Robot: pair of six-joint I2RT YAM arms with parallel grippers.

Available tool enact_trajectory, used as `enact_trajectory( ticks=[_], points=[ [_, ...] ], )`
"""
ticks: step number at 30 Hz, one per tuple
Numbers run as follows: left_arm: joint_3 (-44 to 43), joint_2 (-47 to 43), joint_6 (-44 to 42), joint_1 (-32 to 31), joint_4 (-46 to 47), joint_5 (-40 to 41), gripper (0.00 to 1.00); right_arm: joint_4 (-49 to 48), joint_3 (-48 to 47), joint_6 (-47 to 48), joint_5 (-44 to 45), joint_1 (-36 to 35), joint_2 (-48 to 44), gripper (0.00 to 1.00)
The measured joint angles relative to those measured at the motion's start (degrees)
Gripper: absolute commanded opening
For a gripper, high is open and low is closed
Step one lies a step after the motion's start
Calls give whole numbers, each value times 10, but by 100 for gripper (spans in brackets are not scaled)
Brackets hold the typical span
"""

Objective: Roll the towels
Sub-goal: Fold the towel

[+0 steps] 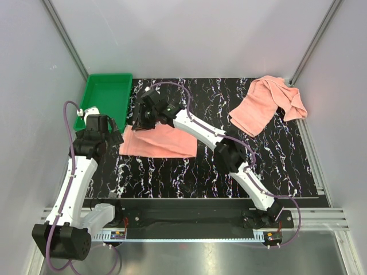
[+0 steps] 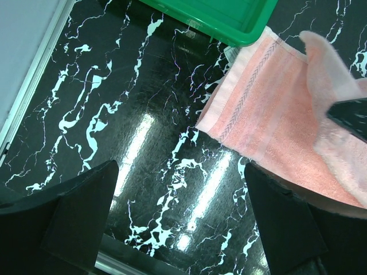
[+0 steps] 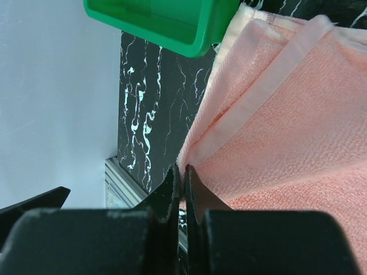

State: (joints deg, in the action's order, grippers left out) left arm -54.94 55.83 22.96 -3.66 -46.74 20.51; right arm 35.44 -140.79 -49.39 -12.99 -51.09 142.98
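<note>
A salmon-pink towel lies partly lifted and folded over on the black marbled table, left of centre; it also shows in the left wrist view and the right wrist view. My right gripper is shut on this towel's far left corner, and the pinch shows in the right wrist view. My left gripper is open and empty just left of the towel's left edge, over bare table. A second pink towel lies crumpled at the far right.
A green tray stands at the far left, next to the held towel's corner, and shows in the left wrist view and the right wrist view. Grey walls close in left and right. The table's metal edge rail runs left.
</note>
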Motion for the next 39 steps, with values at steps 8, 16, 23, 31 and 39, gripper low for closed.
enact_trajectory(
  ticks=[8,16,23,31,39],
  points=[
    [0,0,0,3,-1,5,99,-76,33,-9,-41,-23,16,14],
    [0,1,0,7,-2,8,99,-138,93,-13,-92,-62,37,89],
    [0,2,0,7,-2,8,99,-168,231,14,-84,-54,-11,98],
    [0,14,-1,9,-2,4,99,-186,429,49,-46,22,-262,100],
    [0,32,-5,9,1,-21,99,-198,614,72,20,170,-477,94]
  ],
)
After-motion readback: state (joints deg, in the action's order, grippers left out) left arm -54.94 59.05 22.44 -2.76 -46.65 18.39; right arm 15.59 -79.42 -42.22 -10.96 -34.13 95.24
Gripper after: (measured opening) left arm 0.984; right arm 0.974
